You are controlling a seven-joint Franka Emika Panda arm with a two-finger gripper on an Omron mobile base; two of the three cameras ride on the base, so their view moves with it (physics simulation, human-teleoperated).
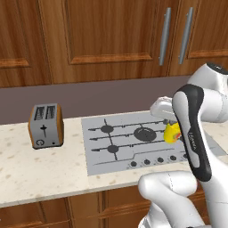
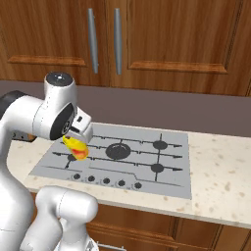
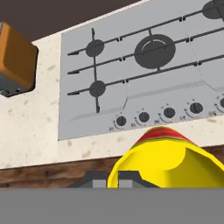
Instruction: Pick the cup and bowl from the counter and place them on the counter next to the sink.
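The cup (image 2: 76,147), small, bright yellow and smooth-walled with a red-orange mark on its side, hangs tilted in the air above the stove plate (image 2: 142,159), clamped in the gripper (image 2: 78,138), whose jaws stand narrow on it; in the hand view its open mouth (image 3: 168,164) faces the camera. Taking the stove plate as landmark: it is a flat, matte grey rectangle with dark round burners, thin black grates and a row of small knobs along its near edge. Around it lies the counter (image 1: 40,171), beige speckled stone with a lighter front edge. To the plate's left stands a toaster (image 1: 45,126), boxy, with orange-brown sides and a grey slotted top. Behind the plate rise wood-grain cabinet doors (image 2: 162,44) with slim metal handles. Risk, as a judgement: the grip sits on a thin, glossy wall of a tilted cup, so a fast swing toward the sink side could let it rotate or slip free and drop onto the grates.
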